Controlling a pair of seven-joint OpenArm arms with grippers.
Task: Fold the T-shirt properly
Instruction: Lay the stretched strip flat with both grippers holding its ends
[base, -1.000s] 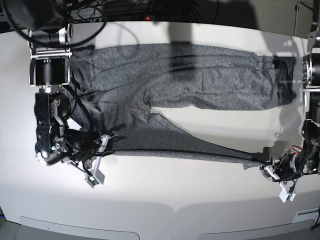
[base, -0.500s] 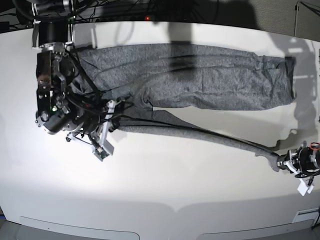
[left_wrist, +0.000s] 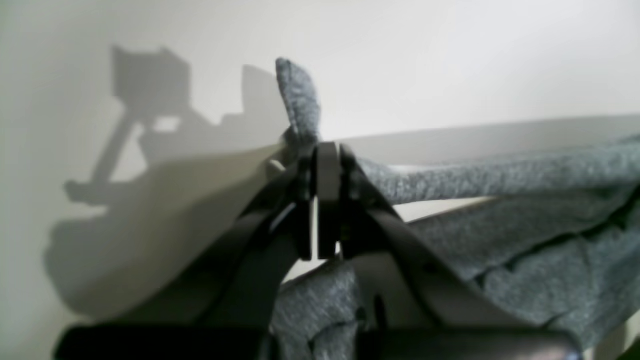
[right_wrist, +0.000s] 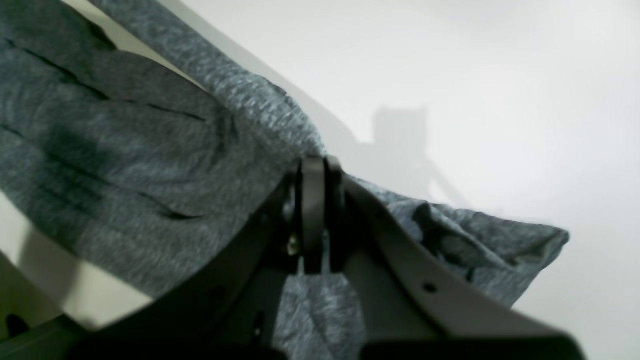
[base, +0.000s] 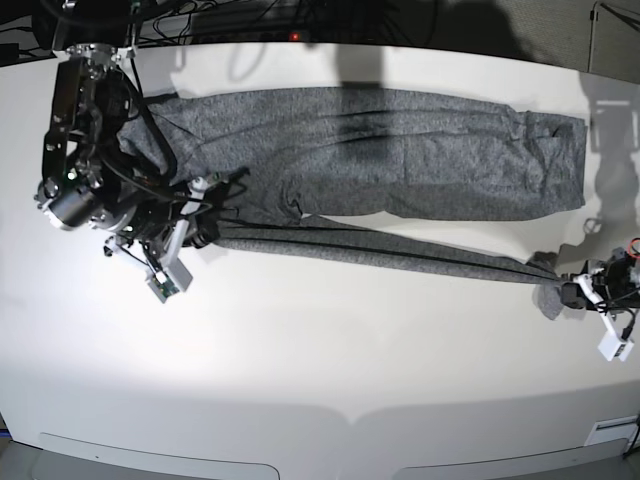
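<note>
Overhead, the T-shirt (base: 400, 155) lies spread lengthwise along the far side of the white table (base: 320, 360), heather-grey, its main body flat with a few creases. From the body's near edge a long narrow band of the same cloth runs across the table, drawn taut between the two arms.

Right gripper (base: 200, 228): at one end of that band, just beside the near edge of the shirt's body. Jaws clenched on the cloth. In the right wrist view the right gripper (right_wrist: 314, 220) has its black fingers (right_wrist: 312, 200) pressed together with grey knit pinched between them; fabric spreads off to either side of the jaws and a bunched fold hangs beyond them.

Left gripper (base: 590, 292): at the opposite end of the band, well apart from the shirt's body, close to the table's side edge. Also clamped shut on cloth. In the left wrist view the left gripper (left_wrist: 325, 200) shows both fingers (left_wrist: 327, 170) closed, a small tuft of grey fabric standing upright above the fingertips and the rest of the shirt trailing away to one side, lifted slightly off the table. In the base view a small clump of cloth droops just beside this gripper.

Shadows of both arms fall on the table beyond the shirt. The far edge of the table behind the shirt's body is mostly clear of cables.
</note>
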